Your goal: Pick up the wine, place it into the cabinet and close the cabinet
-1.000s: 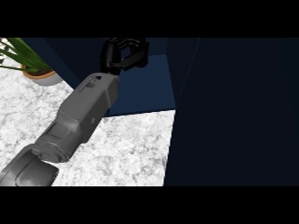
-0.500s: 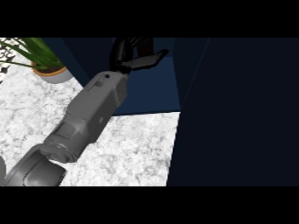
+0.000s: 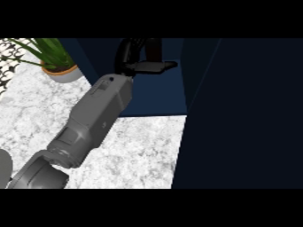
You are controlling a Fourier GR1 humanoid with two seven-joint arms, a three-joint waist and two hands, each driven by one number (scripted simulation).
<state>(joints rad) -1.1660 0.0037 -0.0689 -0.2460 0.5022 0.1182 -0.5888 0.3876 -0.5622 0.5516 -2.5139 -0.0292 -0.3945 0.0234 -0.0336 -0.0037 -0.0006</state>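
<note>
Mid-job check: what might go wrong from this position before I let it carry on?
1. The robot hand is inside the cabinet, near its dark door panel; swinging the panel now would likely strike the forearm.
2. The wine shows only partly in this view, so its placement cannot be confirmed.
3. Pulling back leftward could brush the potted plant on the counter.

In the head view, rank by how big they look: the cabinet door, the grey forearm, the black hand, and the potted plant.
1. Cabinet door
2. Grey forearm
3. Potted plant and black hand look alike; unsure.
</note>
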